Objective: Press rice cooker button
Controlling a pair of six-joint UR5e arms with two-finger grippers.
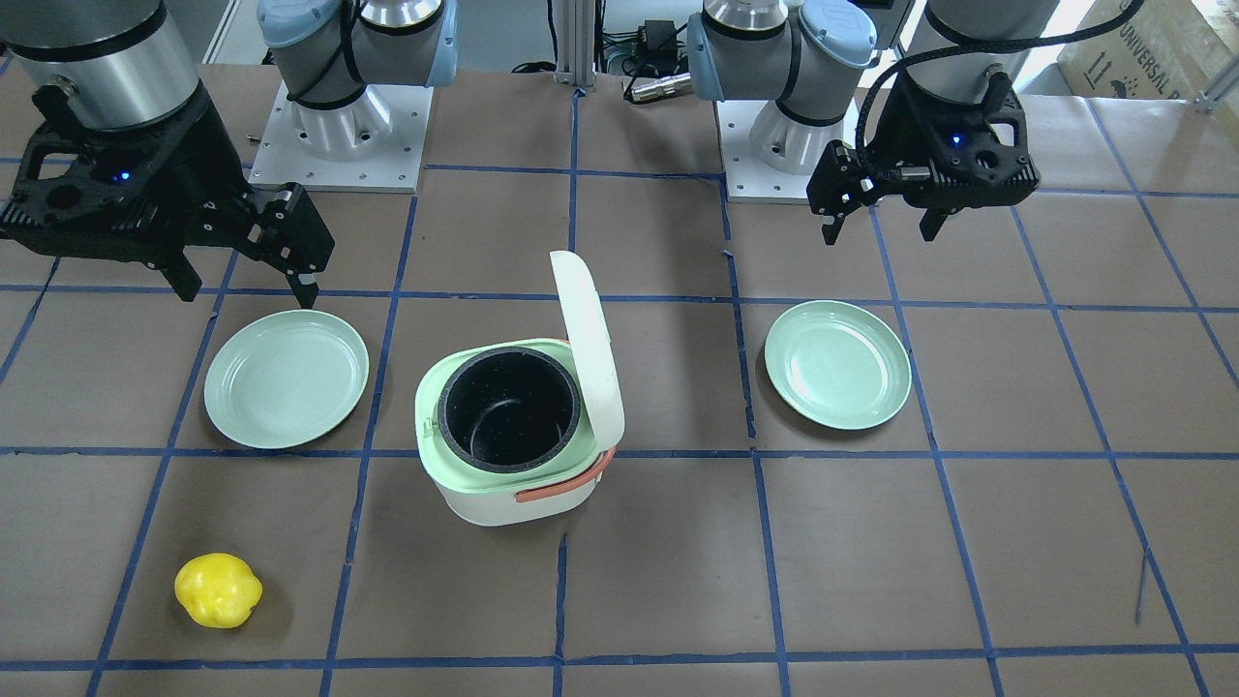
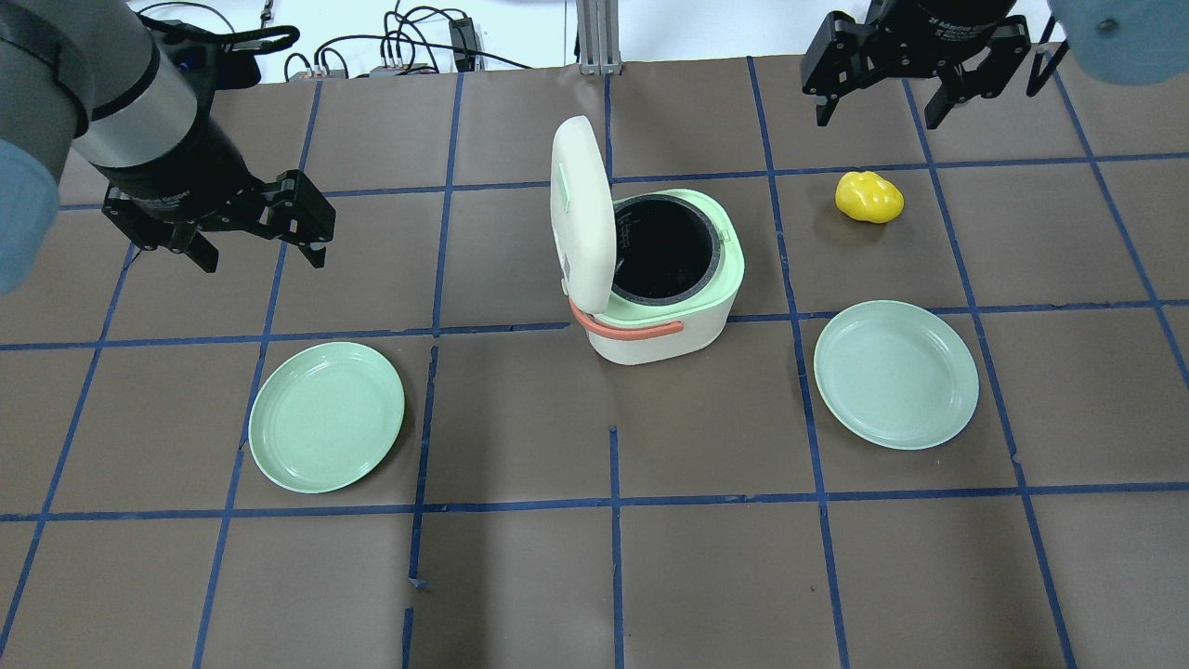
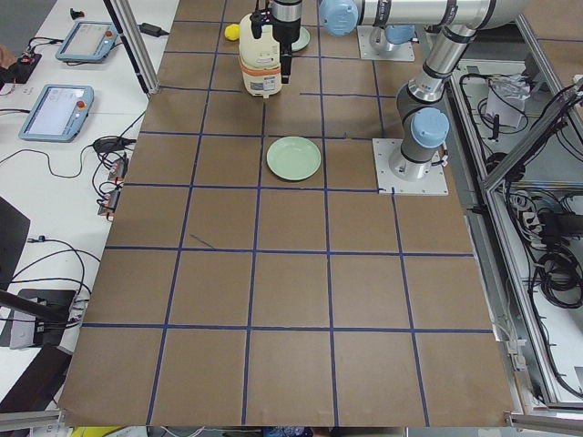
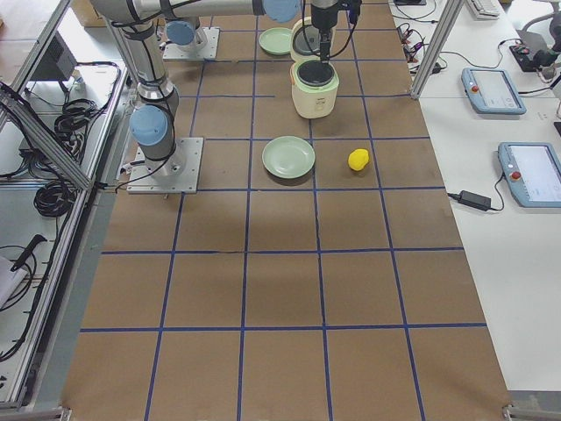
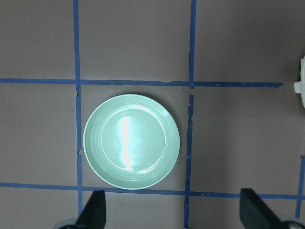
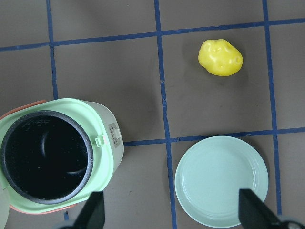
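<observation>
Brown desk (image 2: 520,418) with blue lines held the cooker (image 2: 659,334) in the middle, lid (image 2: 581,204) up. My left fingers (image 2: 311,246) and right fingers (image 2: 825,104) hung open and empty, far off, likely to keep clear. I couldn't see its button.

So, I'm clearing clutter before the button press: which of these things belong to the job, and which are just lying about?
Job: cooker, lid up; left hand and right hand, both open and away from it.
Lying about: left plate; right plate; yellow lump.
</observation>
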